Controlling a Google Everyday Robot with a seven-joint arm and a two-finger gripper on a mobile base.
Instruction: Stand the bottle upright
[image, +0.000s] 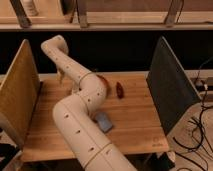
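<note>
A pale wooden slatted table (135, 125) is spread out to the right of the gripper and nearer than it. A thick white jointed robot arm (80, 115) is raised from the near edge, bent over the far left of the table and turned down to the gripper (61, 76). The gripper is hung low there, largely hidden behind the arm, with its jaws spread wide. A yellow perforated upright panel (20, 90) is stood just left of the gripper, and a dark grey upright panel (170, 85) well to its right. The rim of an orange bowl (103, 80) is shown to the gripper's right, behind the elbow. A flat blue-grey square object (103, 121) is laid nearer and rightward. A small dark red bottle-like object (119, 90) is laid just to the right of the bowl. The slim cream-white bottle cannot be made out; the spot by the gripper is covered by the arm.
</note>
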